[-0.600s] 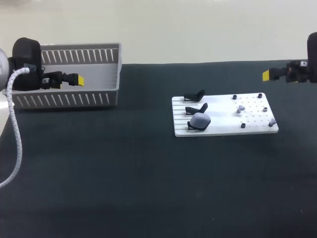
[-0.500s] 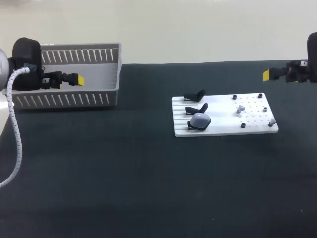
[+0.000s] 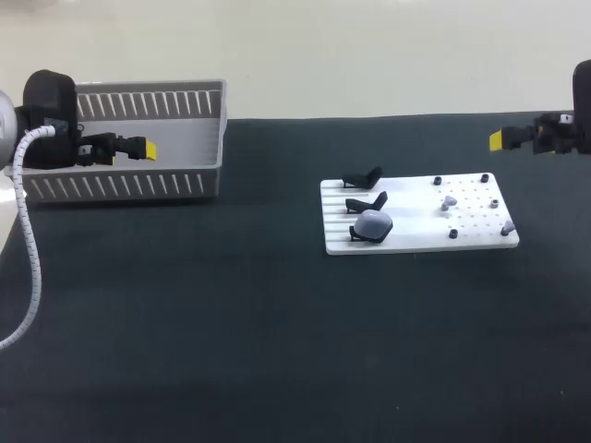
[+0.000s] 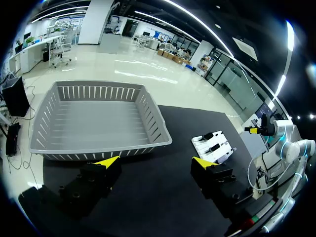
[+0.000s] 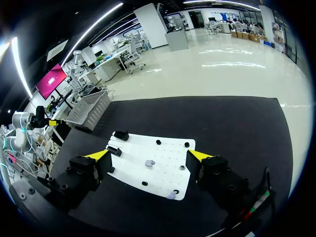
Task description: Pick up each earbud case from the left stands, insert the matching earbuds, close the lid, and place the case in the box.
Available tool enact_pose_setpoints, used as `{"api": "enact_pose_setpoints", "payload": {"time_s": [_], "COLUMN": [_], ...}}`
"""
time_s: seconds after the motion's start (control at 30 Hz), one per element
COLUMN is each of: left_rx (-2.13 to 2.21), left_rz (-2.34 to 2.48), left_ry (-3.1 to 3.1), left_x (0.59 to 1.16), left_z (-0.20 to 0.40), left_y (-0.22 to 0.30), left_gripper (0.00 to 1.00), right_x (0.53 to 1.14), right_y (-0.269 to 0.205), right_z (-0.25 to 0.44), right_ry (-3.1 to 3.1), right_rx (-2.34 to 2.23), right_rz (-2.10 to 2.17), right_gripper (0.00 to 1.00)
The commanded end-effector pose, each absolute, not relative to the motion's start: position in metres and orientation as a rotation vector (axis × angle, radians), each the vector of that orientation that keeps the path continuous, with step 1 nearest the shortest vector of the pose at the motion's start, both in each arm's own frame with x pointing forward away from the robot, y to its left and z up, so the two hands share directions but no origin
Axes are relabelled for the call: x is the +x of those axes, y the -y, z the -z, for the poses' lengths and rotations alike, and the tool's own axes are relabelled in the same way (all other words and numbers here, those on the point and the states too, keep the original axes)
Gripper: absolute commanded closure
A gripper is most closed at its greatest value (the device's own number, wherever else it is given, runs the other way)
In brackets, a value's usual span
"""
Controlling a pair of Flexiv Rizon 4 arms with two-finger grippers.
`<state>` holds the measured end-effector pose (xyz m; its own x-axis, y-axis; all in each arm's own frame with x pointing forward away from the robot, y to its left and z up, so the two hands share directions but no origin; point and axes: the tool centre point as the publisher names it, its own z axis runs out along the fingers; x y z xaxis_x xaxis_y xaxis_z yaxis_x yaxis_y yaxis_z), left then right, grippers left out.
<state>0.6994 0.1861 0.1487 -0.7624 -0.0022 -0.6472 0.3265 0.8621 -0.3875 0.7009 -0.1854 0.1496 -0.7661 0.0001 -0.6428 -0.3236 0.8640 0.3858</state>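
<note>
With the left end effector and right end effector hanging spread and empty, the grey earbud case is looking light, hard and slippery, best pinched across its flanks.

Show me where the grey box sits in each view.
Head view: grey box at the table's far left.
Left wrist view: large, just ahead of the left gripper.
Right wrist view: small, far beyond the white board.
Shared landmark: the white board, in all three.
</note>
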Motion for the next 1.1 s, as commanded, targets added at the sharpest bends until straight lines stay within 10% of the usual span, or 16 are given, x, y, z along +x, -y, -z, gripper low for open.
{"api": "enact_pose_setpoints", "payload": {"time_s": [0.03, 1.1], "left_rx": [0.273, 1.385], "left_rz": [0.642, 0.922], "left_ry": [-2.355, -1.722], "left_x": [0.698, 0.681], "left_z": [-0.152, -0.162], "left_y": [-0.183, -0.066], "left_gripper": [0.0, 0.0], "right_x": [0.701, 0.701], "right_y": [0.185, 0.185], "right_z": [-0.15, -0.15], "right_ry": [-2.372, -2.372], "right_rx": [-0.233, -0.233], "right_rz": [-0.64, -0.64], "right_gripper": [0.0, 0.0]}}
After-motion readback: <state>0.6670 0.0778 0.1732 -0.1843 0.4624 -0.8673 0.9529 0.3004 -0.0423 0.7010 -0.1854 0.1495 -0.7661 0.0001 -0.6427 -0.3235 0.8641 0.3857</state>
